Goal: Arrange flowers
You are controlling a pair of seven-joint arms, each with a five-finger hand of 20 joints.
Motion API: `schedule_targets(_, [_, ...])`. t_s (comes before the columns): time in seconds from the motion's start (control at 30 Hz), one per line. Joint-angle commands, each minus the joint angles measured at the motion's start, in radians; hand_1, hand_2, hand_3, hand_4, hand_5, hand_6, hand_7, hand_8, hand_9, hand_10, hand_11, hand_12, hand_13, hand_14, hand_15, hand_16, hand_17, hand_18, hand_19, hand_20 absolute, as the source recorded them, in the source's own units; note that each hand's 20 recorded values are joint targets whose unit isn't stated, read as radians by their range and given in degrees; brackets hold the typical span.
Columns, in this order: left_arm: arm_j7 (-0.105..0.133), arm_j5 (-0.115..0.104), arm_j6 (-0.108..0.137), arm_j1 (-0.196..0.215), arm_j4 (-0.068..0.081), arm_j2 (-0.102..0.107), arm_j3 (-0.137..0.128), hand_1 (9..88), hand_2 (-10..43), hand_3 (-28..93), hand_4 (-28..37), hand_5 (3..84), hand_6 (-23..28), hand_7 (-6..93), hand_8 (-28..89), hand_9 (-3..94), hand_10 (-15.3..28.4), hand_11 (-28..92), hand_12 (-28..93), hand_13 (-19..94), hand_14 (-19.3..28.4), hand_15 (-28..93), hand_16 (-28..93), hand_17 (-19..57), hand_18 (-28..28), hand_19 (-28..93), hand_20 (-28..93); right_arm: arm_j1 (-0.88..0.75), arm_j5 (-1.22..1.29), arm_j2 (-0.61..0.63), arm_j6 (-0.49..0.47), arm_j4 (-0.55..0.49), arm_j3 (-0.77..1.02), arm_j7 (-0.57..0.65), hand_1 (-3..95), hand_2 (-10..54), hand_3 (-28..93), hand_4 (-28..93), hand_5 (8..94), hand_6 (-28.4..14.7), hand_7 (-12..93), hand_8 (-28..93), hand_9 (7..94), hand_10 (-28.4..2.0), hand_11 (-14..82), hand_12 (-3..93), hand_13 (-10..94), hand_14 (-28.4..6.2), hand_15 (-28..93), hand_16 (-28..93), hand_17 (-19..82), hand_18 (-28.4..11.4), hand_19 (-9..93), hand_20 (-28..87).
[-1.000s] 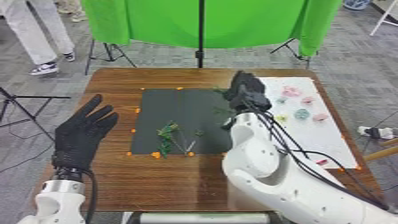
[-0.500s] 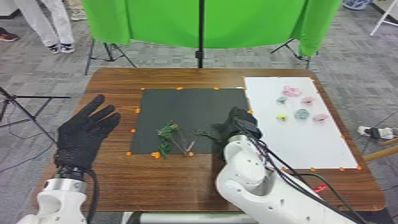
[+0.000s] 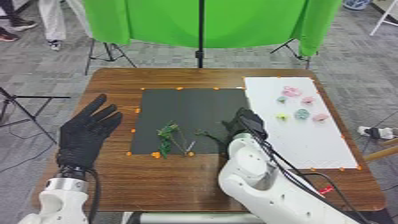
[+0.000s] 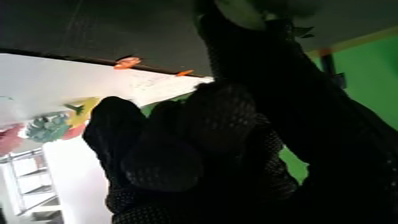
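Looks like the sprig (image 3: 210, 135) is being handled now; go low and gently, keeping it clear of the other stems (image 3: 166, 134). It's over the dark mat (image 3: 178, 107), beside the right hand (image 3: 244, 121), long axis slanting from far left to near right. The left hand (image 3: 87, 131) has fingers loosely spread; the right's are nearly closed.

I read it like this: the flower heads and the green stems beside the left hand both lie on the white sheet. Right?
Not quite: the head view shows the green stems beside the left hand lying on the black sheet. The flower heads do lie on the white sheet.
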Motion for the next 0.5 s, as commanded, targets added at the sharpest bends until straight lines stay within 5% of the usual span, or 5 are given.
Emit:
schedule_targets(0.03, [-0.019, 0.007, -0.014, -0.003, 0.009, -0.003, 0.004, 26.0, 7.5, 80, -20.1, 40.0, 9.9, 13.3, -10, 37.4, 20.7, 26, 11, 27, 27.5, 54, -8, -8.5, 28.1, 58, 4, -0.031, 0.003, -0.055, -0.01, 0.038, 0.036, 0.049, 46.5, -7.5, 79, -28, 93.7, -2.4, 28, 7, 93.1, -11.7, 59.8, 23.8, 84, -13.0, 85, 20, 48, -28.3, 93, 76])
schedule_targets(0.23, [-0.004, 0.004, -0.006, 0.01, 0.004, 0.002, -0.002, 26.1, 7.6, 80, -20.0, 40.1, 10.0, 13.2, -10, 37.4, 20.7, 26, 11, 27, 27.6, 54, -8, -8.5, 28.1, 58, 4, -0.075, 0.044, -0.057, -0.134, -0.031, 0.064, -0.01, 42.6, -1.8, 80, -27, 93.7, -1.8, 32, -11, 93.7, -11.6, 58.8, 24.1, 84, -13.2, 84, 21, 49, -28.4, 93, 76])
schedule_targets(0.5, [0.006, 0.001, -0.005, 0.014, 0.003, 0.005, -0.007, 26.3, 7.7, 80, -19.8, 40.1, 10.0, 13.2, -10, 37.4, 20.7, 26, 11, 27, 27.5, 54, -8, -8.5, 28.0, 58, 4, -0.071, 0.009, -0.02, -0.124, -0.085, 0.066, -0.039, 36.5, 1.8, 76, -25, 93.7, -1.7, 27, -14, 93.7, -12.1, 55.7, 22.1, 83, -14.0, 83, 21, 48, -28.4, 93, 75])
